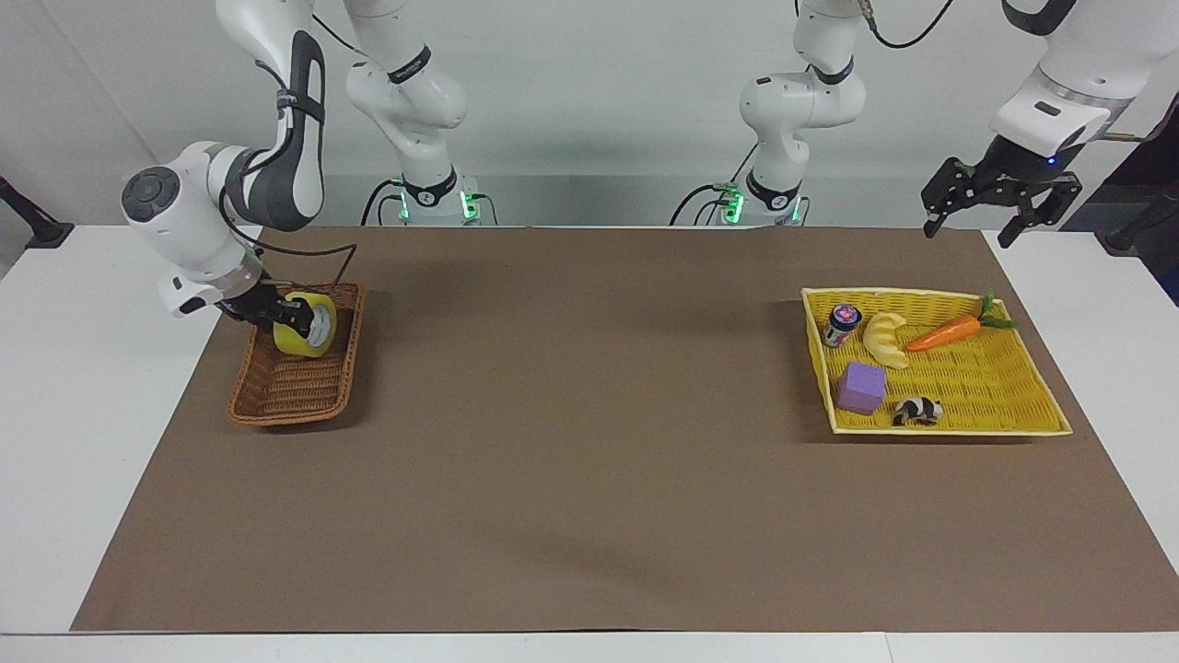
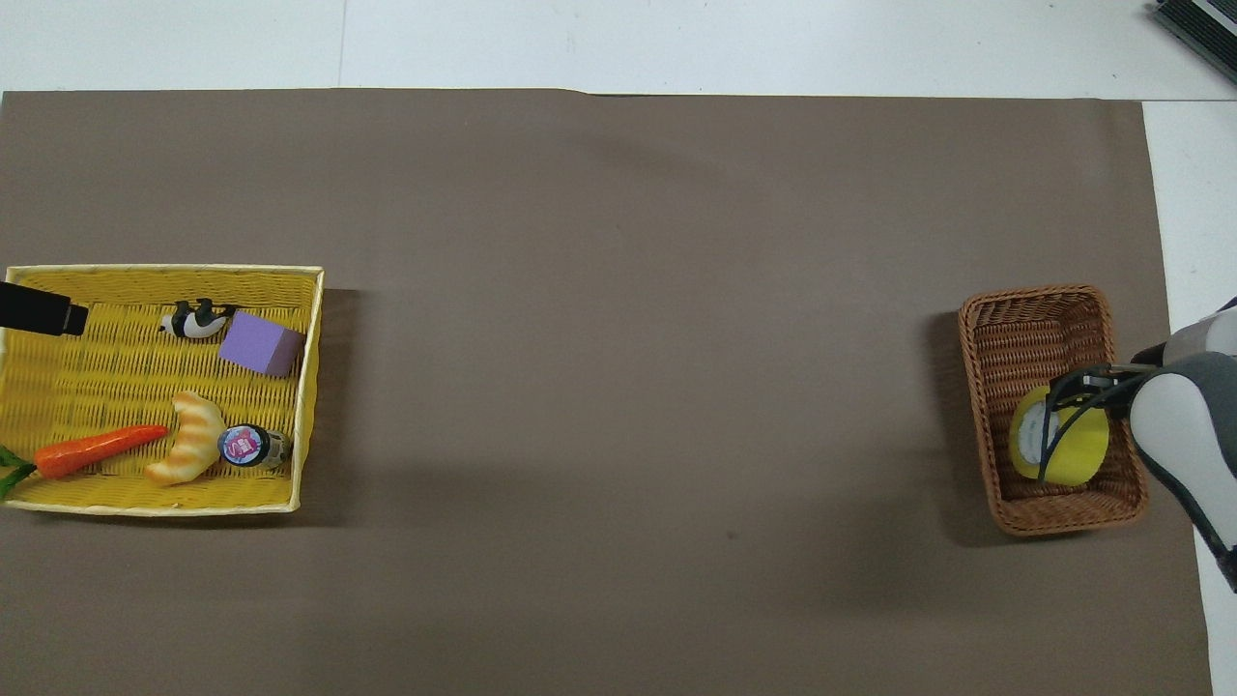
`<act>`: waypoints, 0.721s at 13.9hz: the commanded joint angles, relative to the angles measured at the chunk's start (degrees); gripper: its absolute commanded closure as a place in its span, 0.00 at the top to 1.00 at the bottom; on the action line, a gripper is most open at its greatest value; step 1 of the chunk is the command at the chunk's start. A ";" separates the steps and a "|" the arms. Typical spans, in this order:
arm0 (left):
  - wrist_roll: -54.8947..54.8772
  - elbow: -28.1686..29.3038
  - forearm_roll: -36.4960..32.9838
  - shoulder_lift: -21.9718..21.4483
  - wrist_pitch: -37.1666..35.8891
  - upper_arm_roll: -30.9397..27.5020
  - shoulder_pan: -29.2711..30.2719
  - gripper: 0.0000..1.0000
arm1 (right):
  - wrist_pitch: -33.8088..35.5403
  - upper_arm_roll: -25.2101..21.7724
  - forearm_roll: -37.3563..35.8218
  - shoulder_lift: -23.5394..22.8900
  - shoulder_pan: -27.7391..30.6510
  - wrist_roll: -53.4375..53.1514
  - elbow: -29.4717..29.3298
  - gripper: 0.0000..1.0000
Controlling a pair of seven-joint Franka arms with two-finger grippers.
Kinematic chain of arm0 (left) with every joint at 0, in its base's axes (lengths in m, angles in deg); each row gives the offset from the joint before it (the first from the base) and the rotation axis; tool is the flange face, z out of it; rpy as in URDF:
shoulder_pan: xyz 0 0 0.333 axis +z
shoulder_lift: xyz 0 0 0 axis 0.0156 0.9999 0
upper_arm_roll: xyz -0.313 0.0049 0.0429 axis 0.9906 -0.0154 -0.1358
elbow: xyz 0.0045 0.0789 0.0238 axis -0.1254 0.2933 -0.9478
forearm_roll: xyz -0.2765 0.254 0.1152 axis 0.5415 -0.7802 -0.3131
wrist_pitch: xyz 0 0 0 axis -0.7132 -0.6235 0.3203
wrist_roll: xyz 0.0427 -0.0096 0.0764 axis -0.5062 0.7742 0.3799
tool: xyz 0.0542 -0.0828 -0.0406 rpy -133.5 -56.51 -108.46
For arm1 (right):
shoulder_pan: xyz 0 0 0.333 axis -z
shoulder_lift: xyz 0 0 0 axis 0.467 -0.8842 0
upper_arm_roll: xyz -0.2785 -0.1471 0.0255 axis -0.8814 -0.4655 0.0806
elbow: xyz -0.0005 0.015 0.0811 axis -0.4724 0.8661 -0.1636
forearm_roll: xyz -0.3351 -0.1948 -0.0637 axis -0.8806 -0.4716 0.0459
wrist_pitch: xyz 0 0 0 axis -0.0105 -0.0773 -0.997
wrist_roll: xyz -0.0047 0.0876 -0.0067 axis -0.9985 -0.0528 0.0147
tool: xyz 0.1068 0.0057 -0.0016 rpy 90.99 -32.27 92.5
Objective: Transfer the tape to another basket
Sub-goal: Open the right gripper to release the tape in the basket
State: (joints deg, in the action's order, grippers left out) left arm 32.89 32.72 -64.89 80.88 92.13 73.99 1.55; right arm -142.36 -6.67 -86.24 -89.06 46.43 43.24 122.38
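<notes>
The yellow tape (image 1: 308,326) with its pale core is on edge in my right gripper (image 1: 284,318), which is opening to let it go. The tape sits low inside the brown wicker basket (image 1: 276,412), in the end nearer to the robots. In the overhead view the tape (image 2: 1055,449) lies within the basket (image 2: 1030,299), with the right gripper (image 2: 1080,389) and its cable partly over it. My left gripper (image 1: 969,230) is open and empty, raised over the table's edge by the yellow tray; the arm waits.
A flat yellow woven tray (image 1: 1032,425) at the left arm's end holds a carrot (image 1: 943,332), a croissant toy (image 1: 886,338), a small jar (image 1: 842,323), a purple cube (image 1: 861,387) and a black-and-white figure (image 1: 917,411). A brown mat covers the table.
</notes>
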 commanded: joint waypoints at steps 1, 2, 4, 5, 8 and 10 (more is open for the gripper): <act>0.17 -0.18 0.04 -0.35 -0.43 0.13 -0.04 1.00 | 2.89 0.91 -1.47 0.70 0.04 0.55 -3.44 1.00; 0.08 -0.18 -0.05 -0.35 -0.34 -0.04 -0.30 1.00 | 5.17 1.35 -1.47 0.61 -0.05 0.64 -6.51 1.00; 0.17 -0.18 -0.05 -0.44 -0.17 -0.31 -0.92 1.00 | 6.51 1.44 -1.47 0.17 -3.19 0.20 -10.83 1.00; 0.17 -0.18 -0.05 -0.53 -0.08 -1.62 -1.97 1.00 | 6.51 1.44 -1.47 0.08 -3.65 0.11 -12.32 1.00; 0.52 -0.09 -0.05 -0.53 0.27 -2.33 -2.24 1.00 | 6.60 1.44 -1.56 0.17 -6.98 -0.76 -15.58 1.00; 0.52 0.08 -0.13 -0.70 0.10 -2.24 -2.59 1.00 | 6.95 1.44 -1.65 0.61 -10.14 -5.40 -17.51 1.00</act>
State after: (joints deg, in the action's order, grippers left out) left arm 32.94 32.66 -64.87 80.86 92.24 72.71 0.42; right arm -137.01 -5.46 -86.30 -88.54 38.49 41.88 107.39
